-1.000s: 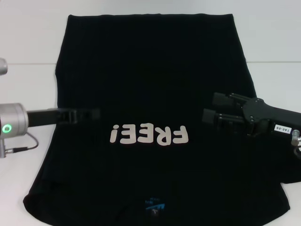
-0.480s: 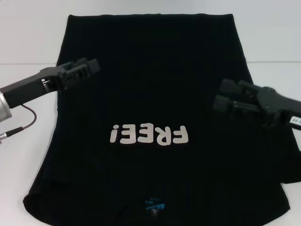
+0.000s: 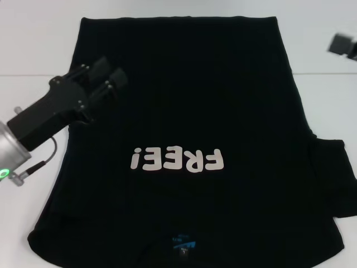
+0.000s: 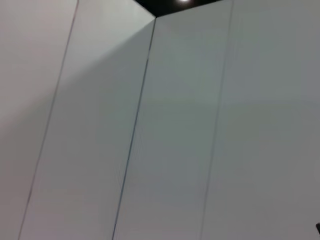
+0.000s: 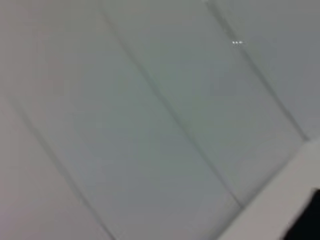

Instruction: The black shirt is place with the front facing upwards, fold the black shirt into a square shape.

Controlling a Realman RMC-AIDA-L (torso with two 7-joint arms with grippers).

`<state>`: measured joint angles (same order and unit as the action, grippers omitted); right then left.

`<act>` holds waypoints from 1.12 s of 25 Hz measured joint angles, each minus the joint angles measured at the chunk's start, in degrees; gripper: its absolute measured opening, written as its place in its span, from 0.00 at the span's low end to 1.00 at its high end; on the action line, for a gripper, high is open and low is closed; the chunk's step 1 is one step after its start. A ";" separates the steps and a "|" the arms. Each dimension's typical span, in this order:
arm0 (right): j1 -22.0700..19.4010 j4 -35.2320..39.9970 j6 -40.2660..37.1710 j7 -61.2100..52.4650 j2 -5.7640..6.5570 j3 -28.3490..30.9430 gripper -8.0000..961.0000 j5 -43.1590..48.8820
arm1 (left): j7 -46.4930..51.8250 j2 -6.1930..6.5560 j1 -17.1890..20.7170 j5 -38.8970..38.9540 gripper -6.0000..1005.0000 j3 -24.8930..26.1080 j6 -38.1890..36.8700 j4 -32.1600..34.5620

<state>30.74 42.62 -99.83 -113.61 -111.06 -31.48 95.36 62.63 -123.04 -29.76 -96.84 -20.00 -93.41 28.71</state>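
A large white table (image 3: 33, 39) is seen in the head view, and most of it is covered by the large plain black soft cloth T-shirt (image 3: 184, 111), laid print-up with its pale "FREE!" chest print (image 3: 177, 159) near the centre, its small blue neck label (image 3: 183, 243) at 6 o'clock and its hem at 12 o'clock. One short sleeve is spread at 4 o'clock; no fold is visible yet. The black left gripper (image 3: 109, 78) with its silver wrist is held above the shirt's edge at 10 o'clock, fingers slightly parted and nothing held. Only a dark scrap of the right gripper (image 3: 341, 44) is seen at 2 o'clock, so its fingers cannot be judged. If only one cloth layer were pinched, or the two sides were lifted unevenly, a skewed, bunched fold could be produced.
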 joint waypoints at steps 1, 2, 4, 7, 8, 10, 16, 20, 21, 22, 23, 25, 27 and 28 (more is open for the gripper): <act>-0.09 0.52 0.86 -2.31 0.84 -0.09 0.95 0.46 | -0.23 -0.02 -0.27 -0.02 0.49 -0.19 1.10 -0.43; -0.17 1.32 1.93 -5.32 1.88 -0.21 0.95 1.38 | -0.26 -0.01 -0.57 -0.08 0.49 -0.35 2.00 -0.70; -0.19 2.95 4.81 -12.23 3.67 -0.32 0.95 5.61 | -0.33 0.01 -1.11 -0.31 0.49 -0.50 3.51 -1.12; 0.26 5.59 8.58 -21.90 5.44 -0.34 0.95 14.61 | -1.07 0.02 -1.45 -0.34 0.49 -0.54 5.08 -1.33; 0.53 6.56 9.60 -24.84 5.79 -0.34 0.95 18.37 | -1.57 0.00 -1.55 -0.34 0.49 -0.55 5.58 -1.38; 1.22 8.57 11.26 -29.14 6.05 -0.36 0.95 25.56 | -2.14 -0.02 -1.66 -0.34 0.49 -0.57 6.41 -1.45; 3.41 9.66 11.45 -35.85 5.43 -0.37 0.95 43.10 | -2.49 -0.06 -1.81 -0.57 0.49 -1.15 8.82 -1.50; 3.84 8.27 11.27 -37.15 5.12 -0.43 0.95 47.92 | -2.63 -0.07 -1.81 -0.66 0.49 -1.22 9.97 -1.52; 3.85 7.57 10.91 -37.20 5.12 -0.45 0.95 48.52 | -2.64 -0.01 -1.79 -0.68 0.49 -1.22 10.01 -1.53; 3.85 6.80 10.69 -37.20 5.11 -0.46 0.95 49.02 | -2.64 0.05 -1.77 -0.69 0.49 -1.21 10.10 -1.54; 3.84 6.30 10.52 -37.18 5.02 -0.48 0.95 49.40 | -2.65 0.09 -1.75 -0.68 0.49 -1.21 10.29 -1.54; 3.76 4.96 11.04 -36.80 4.57 -0.59 0.95 50.15 | -2.65 0.11 -1.75 -0.60 0.49 -1.19 10.87 -1.55; 3.64 3.94 12.00 -36.25 4.06 -0.87 0.95 50.48 | -2.66 0.04 -1.86 -0.57 0.49 -1.19 11.56 -1.55; 3.59 3.64 12.41 -36.02 3.83 -1.17 0.95 50.70 | -2.66 0.00 -1.98 -0.58 0.49 -1.18 11.79 -1.55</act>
<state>34.33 46.26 -87.42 -149.63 -107.23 -32.65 146.06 59.97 -123.04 -31.74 -97.42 -21.18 -81.62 27.16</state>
